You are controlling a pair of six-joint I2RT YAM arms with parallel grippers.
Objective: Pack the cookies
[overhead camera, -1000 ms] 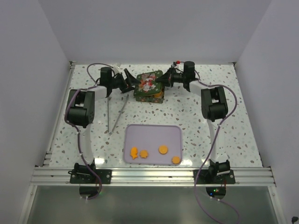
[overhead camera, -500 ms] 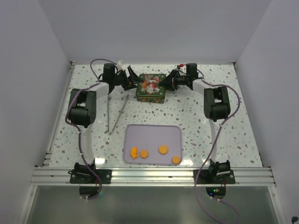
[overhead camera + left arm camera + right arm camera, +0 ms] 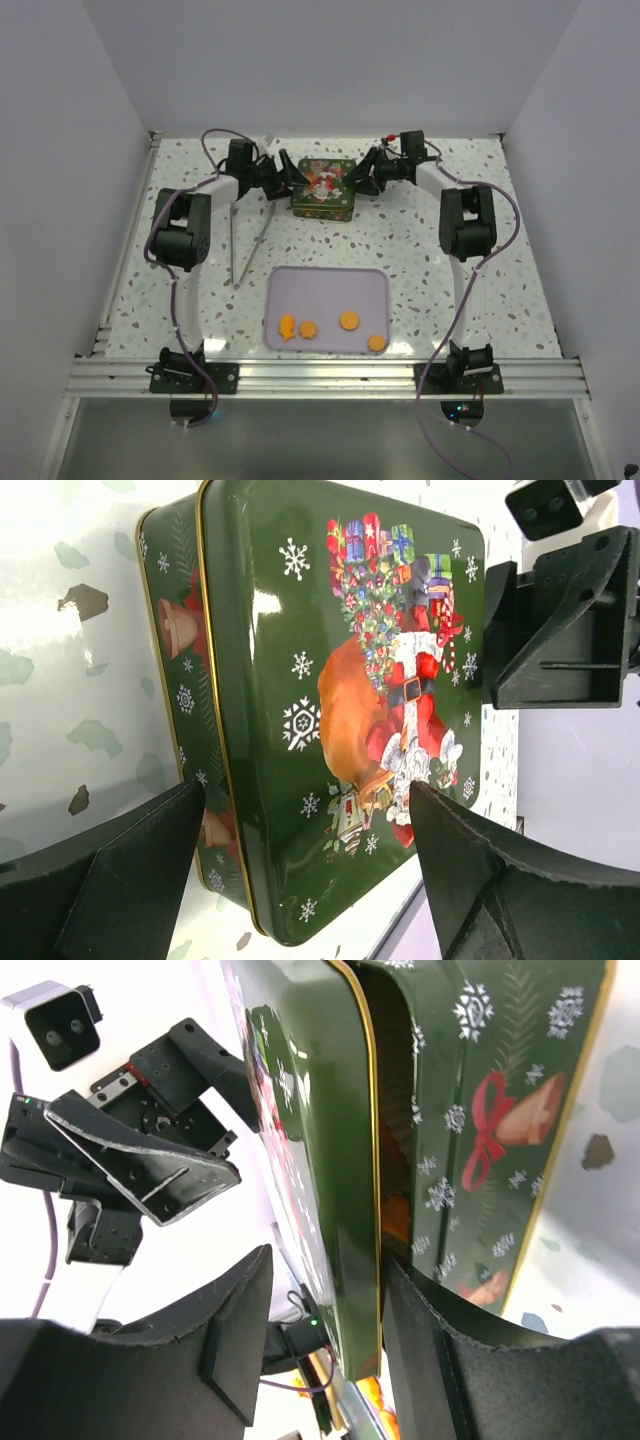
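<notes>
Cookies (image 3: pixel 349 320): four flat orange-tan biscuits, rounds plus one fish-ish, on smooth lilac tray (image 3: pixel 330 285), front of speckled worktop (image 3: pixel 420 260); glossy green Xmas tin (image 3: pixel 322 186) at back; L gripper (image 3: pixel 288 175) jaws spread wide at its end; R gripper (image 3: pixel 356 180) parted astride lid (image 3: pixel 345 1160) rim.

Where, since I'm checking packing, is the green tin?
In the top view the green tin sits far centre, between the left gripper and right gripper, beyond the purple tray.

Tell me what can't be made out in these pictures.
- Tin contents: lid covers them; right wrist view shows only an orange sliver through the gap.
- Cookies on tray: too small in top view for fine detail.
- Right gripper: straddles the lid edge; grip unclear.
</notes>
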